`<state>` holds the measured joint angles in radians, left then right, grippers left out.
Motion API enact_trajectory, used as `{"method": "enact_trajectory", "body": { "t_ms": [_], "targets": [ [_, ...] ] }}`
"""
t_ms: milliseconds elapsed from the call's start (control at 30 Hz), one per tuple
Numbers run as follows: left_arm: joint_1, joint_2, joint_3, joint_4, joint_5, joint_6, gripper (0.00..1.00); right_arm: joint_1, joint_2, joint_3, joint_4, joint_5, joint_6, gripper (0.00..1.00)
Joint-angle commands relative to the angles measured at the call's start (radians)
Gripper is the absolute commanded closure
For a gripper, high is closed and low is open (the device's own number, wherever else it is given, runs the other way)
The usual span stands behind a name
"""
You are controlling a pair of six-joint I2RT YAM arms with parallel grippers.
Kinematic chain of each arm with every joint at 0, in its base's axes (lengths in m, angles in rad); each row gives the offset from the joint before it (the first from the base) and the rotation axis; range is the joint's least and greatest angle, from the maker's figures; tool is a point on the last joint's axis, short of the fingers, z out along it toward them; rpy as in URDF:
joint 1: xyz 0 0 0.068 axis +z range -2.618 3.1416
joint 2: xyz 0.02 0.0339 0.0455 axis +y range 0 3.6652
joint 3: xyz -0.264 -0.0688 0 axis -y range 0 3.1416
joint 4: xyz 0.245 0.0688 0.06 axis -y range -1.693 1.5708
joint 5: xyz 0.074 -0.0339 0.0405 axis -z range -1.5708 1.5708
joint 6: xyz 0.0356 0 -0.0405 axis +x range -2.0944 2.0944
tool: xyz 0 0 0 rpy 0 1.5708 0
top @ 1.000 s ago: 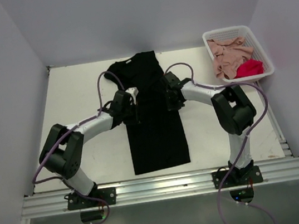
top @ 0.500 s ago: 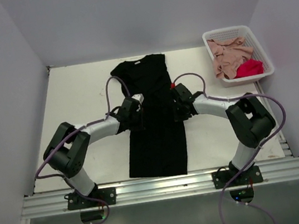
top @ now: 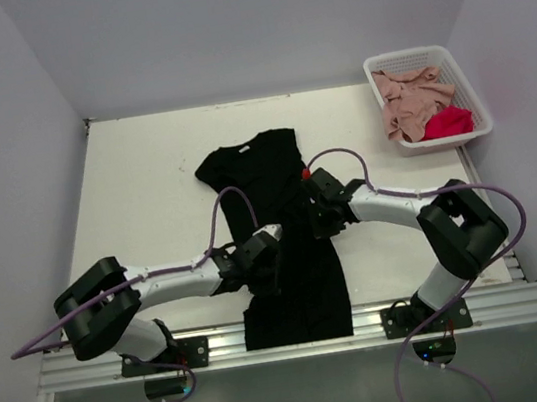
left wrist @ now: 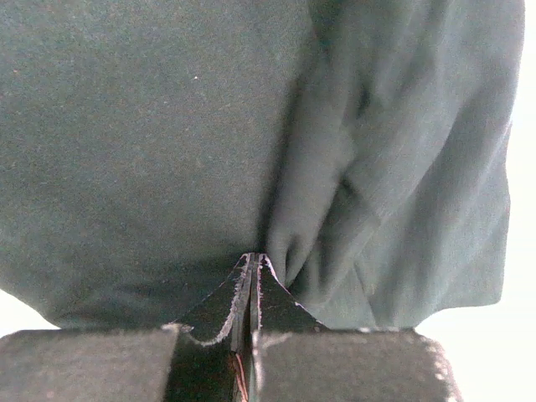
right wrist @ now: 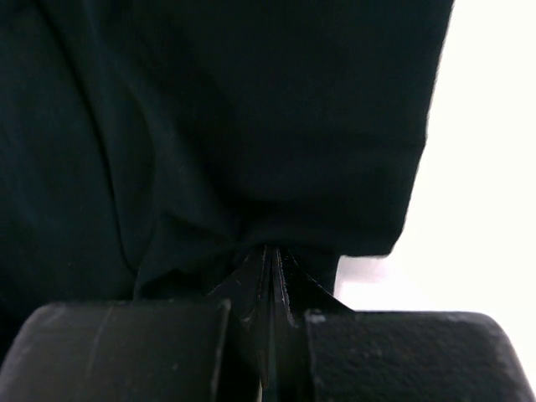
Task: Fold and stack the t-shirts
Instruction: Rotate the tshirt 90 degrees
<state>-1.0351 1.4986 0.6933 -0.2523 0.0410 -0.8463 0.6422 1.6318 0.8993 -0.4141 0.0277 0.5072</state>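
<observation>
A black t-shirt [top: 280, 174] lies lengthwise down the middle of the white table, collar at the far end and hem reaching the front rail. My left gripper [top: 266, 262] sits low at the shirt's left edge; in the left wrist view it [left wrist: 254, 258] is shut, pinching a fold of the cloth [left wrist: 151, 126]. My right gripper [top: 317, 216] is at the shirt's right edge, and in the right wrist view it [right wrist: 272, 249] is shut on the black cloth [right wrist: 251, 109]. A dusty pink t-shirt [top: 405, 100] and a red t-shirt [top: 449, 120] lie crumpled in the basket.
The white lattice basket [top: 407, 55] stands at the table's far right corner. Bare table [top: 144, 179] shows left of the shirt and also to its right. An aluminium rail [top: 467, 311] runs along the near edge. White walls enclose three sides.
Both grippers have pulled the black t-shirt toward the near edge, the left one further than the right. The collar has left the back of the table and the hem now reaches the rail.
</observation>
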Motion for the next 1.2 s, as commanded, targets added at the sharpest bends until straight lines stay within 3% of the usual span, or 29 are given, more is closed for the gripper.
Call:
{"method": "enact_trajectory", "body": {
  "t_ms": [0, 233, 467, 533, 600, 633, 767, 900, 1167],
  "targets": [
    [-0.062, -0.029, -0.112, -0.157, 0.033, -0.154, 1.00, 0.036, -0.009, -0.063, -0.111, -0.017, 0.030, 1.00],
    [-0.118, -0.194, -0.138, -0.272, -0.036, -0.226, 1.00, 0.115, -0.088, -0.069, -0.184, -0.005, 0.063, 1.00],
    [-0.118, -0.256, 0.183, -0.473, -0.431, -0.157, 0.99, 0.117, -0.202, 0.097, -0.242, 0.029, -0.002, 1.00],
    [-0.114, -0.242, 0.271, -0.482, -0.524, -0.119, 0.68, 0.116, -0.191, 0.180, -0.247, 0.057, -0.041, 0.99],
    [-0.096, -0.230, 0.304, -0.470, -0.611, -0.057, 0.47, 0.113, -0.144, 0.245, -0.273, 0.077, -0.074, 0.83],
    [-0.047, -0.219, 0.311, -0.450, -0.619, -0.025, 0.41, 0.105, -0.124, 0.304, -0.281, 0.081, -0.082, 0.65],
    [0.162, -0.187, 0.275, -0.271, -0.553, 0.123, 0.35, 0.094, -0.082, 0.389, -0.308, 0.106, -0.091, 0.42],
    [0.288, -0.095, 0.275, -0.144, -0.526, 0.205, 0.31, 0.091, -0.163, 0.366, -0.296, 0.138, -0.059, 0.36],
    [0.368, 0.047, 0.299, 0.087, -0.477, 0.225, 0.29, 0.085, -0.337, 0.294, -0.319, 0.184, -0.042, 0.36]
  ]
}}
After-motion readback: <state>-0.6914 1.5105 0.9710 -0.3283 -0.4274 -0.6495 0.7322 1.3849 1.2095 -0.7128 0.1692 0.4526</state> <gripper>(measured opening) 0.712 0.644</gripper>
